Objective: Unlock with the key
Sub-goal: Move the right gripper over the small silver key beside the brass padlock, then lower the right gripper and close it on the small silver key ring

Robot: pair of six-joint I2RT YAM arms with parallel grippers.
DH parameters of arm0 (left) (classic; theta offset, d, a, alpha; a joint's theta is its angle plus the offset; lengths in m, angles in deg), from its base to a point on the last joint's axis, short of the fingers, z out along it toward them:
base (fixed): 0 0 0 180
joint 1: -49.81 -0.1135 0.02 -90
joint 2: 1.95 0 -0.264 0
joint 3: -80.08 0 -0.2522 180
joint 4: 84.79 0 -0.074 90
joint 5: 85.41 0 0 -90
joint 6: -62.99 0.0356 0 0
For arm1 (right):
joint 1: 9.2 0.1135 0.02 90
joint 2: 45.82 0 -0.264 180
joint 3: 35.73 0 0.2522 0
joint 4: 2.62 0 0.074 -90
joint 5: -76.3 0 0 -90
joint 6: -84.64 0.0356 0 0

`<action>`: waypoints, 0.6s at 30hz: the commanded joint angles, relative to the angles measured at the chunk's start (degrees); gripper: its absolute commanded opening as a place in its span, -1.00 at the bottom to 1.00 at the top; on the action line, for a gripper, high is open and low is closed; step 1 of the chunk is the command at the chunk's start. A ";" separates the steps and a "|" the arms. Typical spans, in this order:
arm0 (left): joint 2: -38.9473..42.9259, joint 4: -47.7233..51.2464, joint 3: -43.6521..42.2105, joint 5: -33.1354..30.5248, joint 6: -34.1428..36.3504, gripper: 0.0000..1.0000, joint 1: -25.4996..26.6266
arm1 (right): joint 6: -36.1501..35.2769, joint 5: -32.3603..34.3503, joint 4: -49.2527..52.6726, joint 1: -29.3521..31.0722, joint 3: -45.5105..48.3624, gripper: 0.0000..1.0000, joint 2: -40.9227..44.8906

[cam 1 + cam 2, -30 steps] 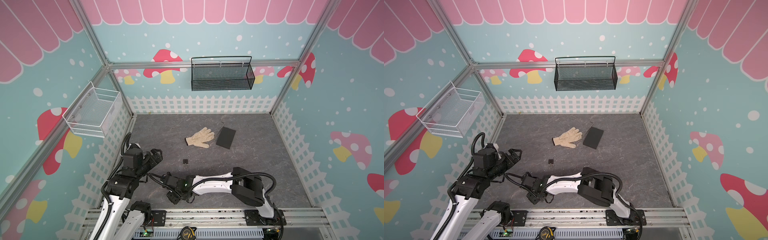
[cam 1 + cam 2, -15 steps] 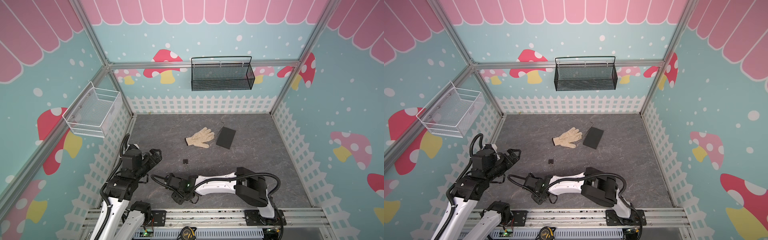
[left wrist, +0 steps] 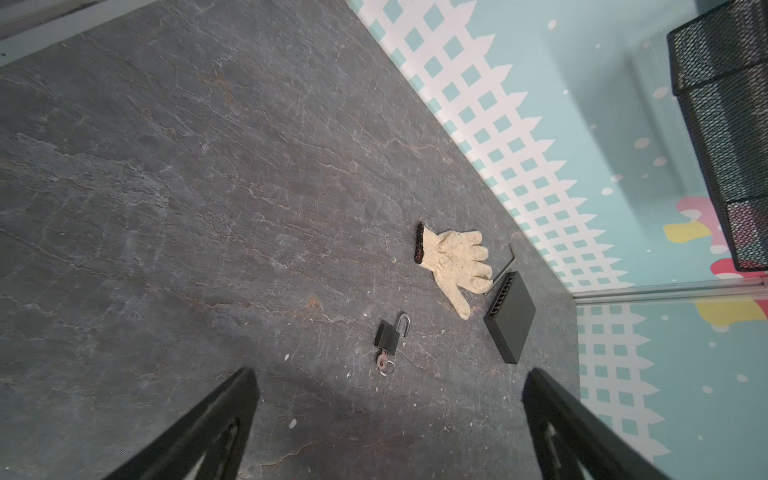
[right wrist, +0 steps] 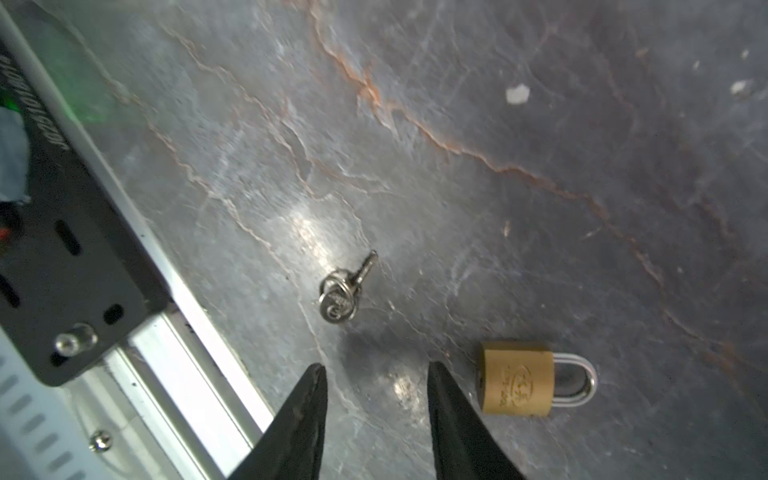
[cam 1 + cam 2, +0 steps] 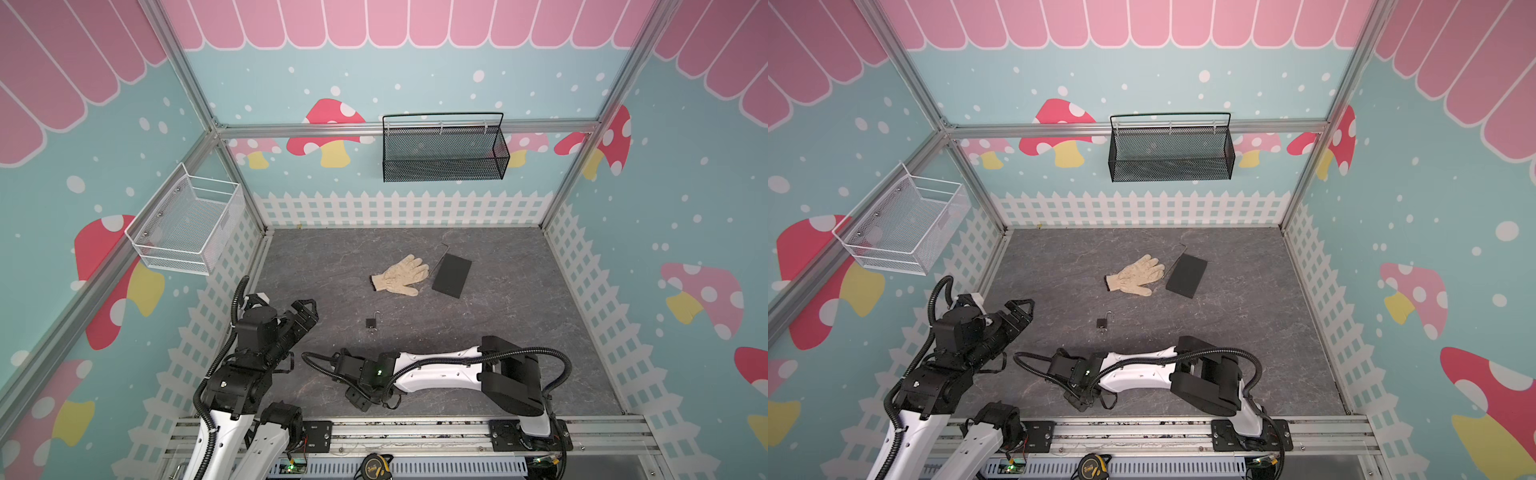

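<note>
A brass padlock lies flat on the grey floor with its shackle shut. A small silver key on a ring lies loose a short way from it. My right gripper hovers low over the floor between them, open, with nothing between its fingers. It sits near the front rail in both top views. A black padlock with a key in its base lies mid-floor. My left gripper is raised at the left, wide open and empty.
A beige glove, a black box and a thin hex wrench lie further back. The metal front rail runs close beside the right gripper. A black mesh basket and a white wire basket hang on the walls.
My right gripper has shifted slightly to the right along the front edge. The left arm has barely moved.
</note>
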 commanded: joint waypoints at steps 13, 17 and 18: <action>2.80 2.90 -0.11 -3.69 -3.26 0.99 -0.35 | -5.61 -2.13 -4.53 0.21 -2.57 -0.31 -4.27; 2.71 2.89 -0.17 -3.68 -3.31 0.99 -0.40 | -6.02 -2.22 -4.54 0.18 -2.24 -0.39 -5.01; 2.72 2.84 -0.17 -3.66 -3.40 0.99 -0.32 | -6.12 -2.15 -4.65 0.18 -1.93 -0.42 -5.02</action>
